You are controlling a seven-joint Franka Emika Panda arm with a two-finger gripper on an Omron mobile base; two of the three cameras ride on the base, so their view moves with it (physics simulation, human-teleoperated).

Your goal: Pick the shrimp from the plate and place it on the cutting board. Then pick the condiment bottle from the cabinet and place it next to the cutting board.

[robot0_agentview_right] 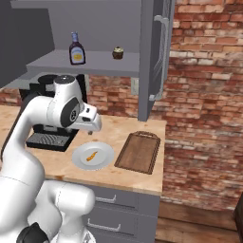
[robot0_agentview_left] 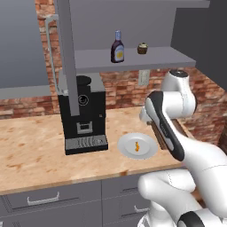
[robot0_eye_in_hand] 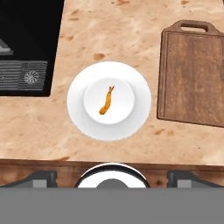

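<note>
Left base view: shrimp [robot0_agentview_left: 137,146] lies mid-plate [robot0_agentview_left: 125,148], plate just right of the coffee machine [robot0_agentview_left: 82,115] on the worktop [robot0_agentview_left: 31,146]; bottle [robot0_agentview_left: 117,47] up on the cabinet [robot0_agentview_left: 133,60] shelf.

Right base view: gripper [robot0_agentview_right: 90,132] hangs above the plate; board [robot0_agentview_right: 138,152] just right of it.

Hand view: shrimp centred below; fingers open. Risk: shrimp is tiny and flat, so fingers may scrape the plate or slip off.
</note>
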